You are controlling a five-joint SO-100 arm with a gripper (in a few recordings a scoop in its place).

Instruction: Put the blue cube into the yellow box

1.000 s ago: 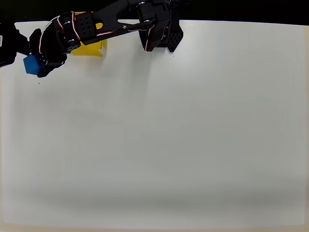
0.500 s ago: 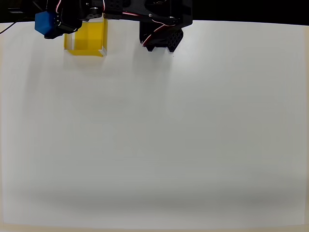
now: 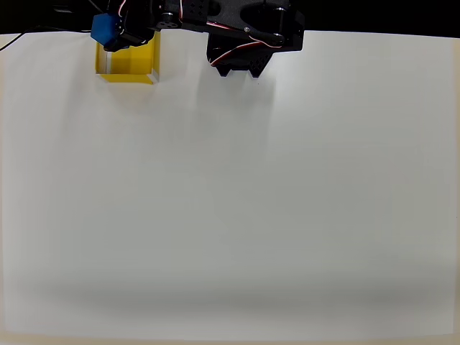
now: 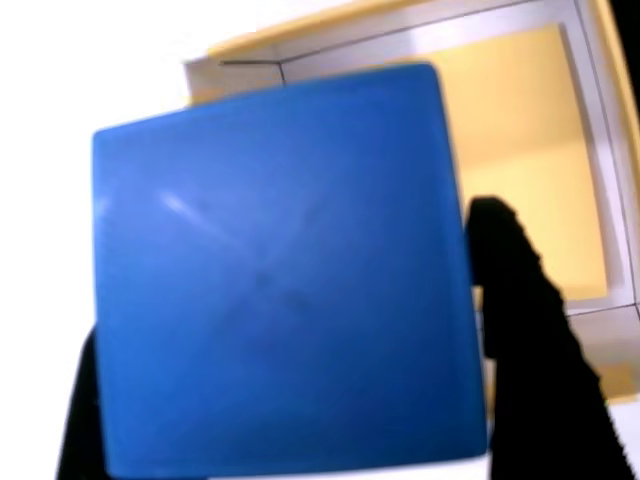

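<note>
table [image 3: 259, 201]: plain white, dark strip along far edge
count: 1 blue cube [image 3: 105, 29], 1 yellow box [image 3: 129, 63]
my fingers [image 3: 111, 32]: clamped on cube, box just below

A white table [image 3: 251, 201] carries the yellow box [image 3: 129, 63] near its far-left edge.

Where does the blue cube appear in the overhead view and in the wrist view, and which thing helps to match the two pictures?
Overhead view: the blue cube is at the top left, held in the gripper over the far left corner of the yellow box.
Wrist view: the blue cube covers most of the picture, between dark fingers.
Shared landmark: the yellow box, seen behind the cube at the upper right in the wrist view.
</note>
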